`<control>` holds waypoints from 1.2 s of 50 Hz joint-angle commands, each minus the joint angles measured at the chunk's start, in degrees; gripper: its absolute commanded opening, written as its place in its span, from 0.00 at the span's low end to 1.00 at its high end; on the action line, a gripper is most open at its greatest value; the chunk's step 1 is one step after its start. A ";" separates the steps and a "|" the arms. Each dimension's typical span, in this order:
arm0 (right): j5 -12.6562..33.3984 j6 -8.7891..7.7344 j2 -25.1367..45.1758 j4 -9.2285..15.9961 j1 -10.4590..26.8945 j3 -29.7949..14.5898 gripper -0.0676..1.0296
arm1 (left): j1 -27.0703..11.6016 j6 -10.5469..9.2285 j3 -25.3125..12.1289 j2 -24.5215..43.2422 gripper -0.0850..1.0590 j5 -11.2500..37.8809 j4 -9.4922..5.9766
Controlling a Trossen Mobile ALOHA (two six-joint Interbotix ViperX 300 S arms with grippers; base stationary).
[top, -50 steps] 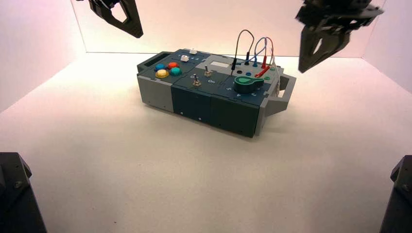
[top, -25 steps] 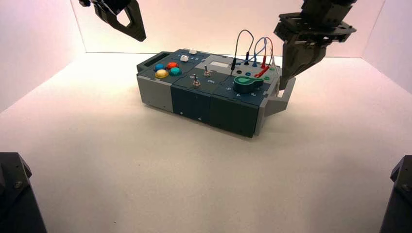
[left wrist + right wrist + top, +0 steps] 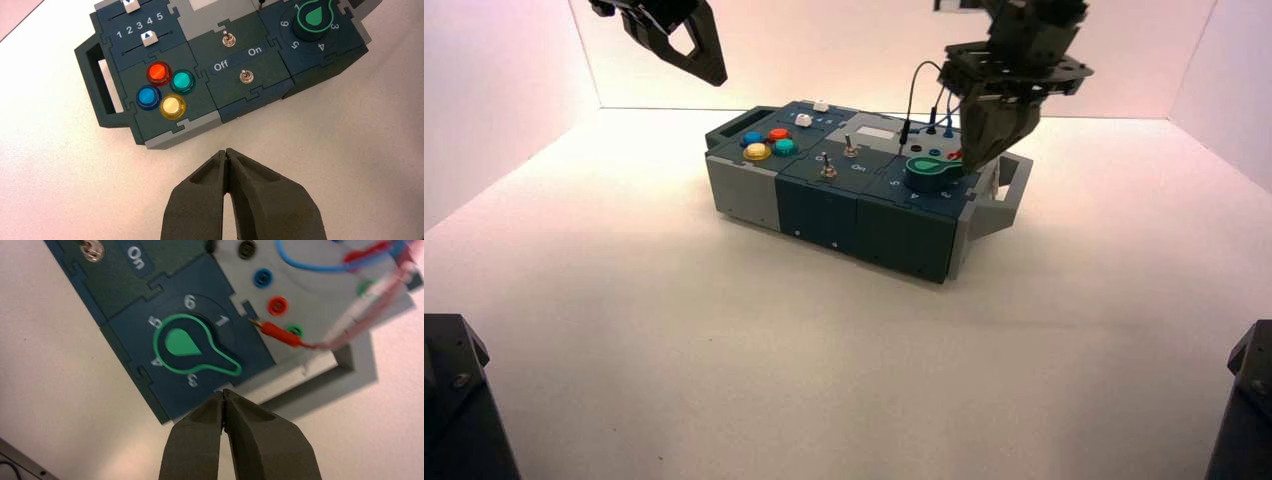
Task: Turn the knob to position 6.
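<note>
"Where's the knob (image 3: 182, 342), and what has changed?"

"At the near right corner of the box (image 3: 819, 218), its tab aimed between 1 and 3, where I'd expect the 2 (the tab hides that spot). My right end effector (image 3: 224, 392) has swung in from the right and is now over the box's right end, just beside the tab, closed and holding nothing."

"What does that mean for the job?"

"The approach looks nearly done, I judge, but the turning is still to do. I'd open up, straddle the tab and twist it counterclockwise from above, back past 1 to 6. I'd watch the red plug (image 3: 280, 334) lying close by; I could snag its lead."

"And the left end effector (image 3: 224, 151)?"

"Parked in front of the box, towards its left end, tips together, empty."

"Count the rest, working outward."

"One knob. Two toggle switches (image 3: 228, 39) in the middle. Four push buttons (image 3: 171, 106) towards the left end: one red, one blue, one yellow, one teal. Two white sliders (image 3: 149, 38) at the far left. Wires (image 3: 915, 90) at the far right, too overlapped by my arm to count. One box, on the desk (image 3: 754, 370)."
</note>
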 commanded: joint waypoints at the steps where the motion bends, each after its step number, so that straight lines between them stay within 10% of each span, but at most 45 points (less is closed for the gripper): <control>1: -0.18 0.00 0.53 0.26 0.35 -2.29 0.04 | -0.18 0.26 -1.14 -0.53 0.05 -0.44 0.09; 60: -5.19 -0.35 7.12 -4.66 0.44 -7.73 0.04 | -0.18 0.44 -0.88 0.53 0.05 -1.14 0.26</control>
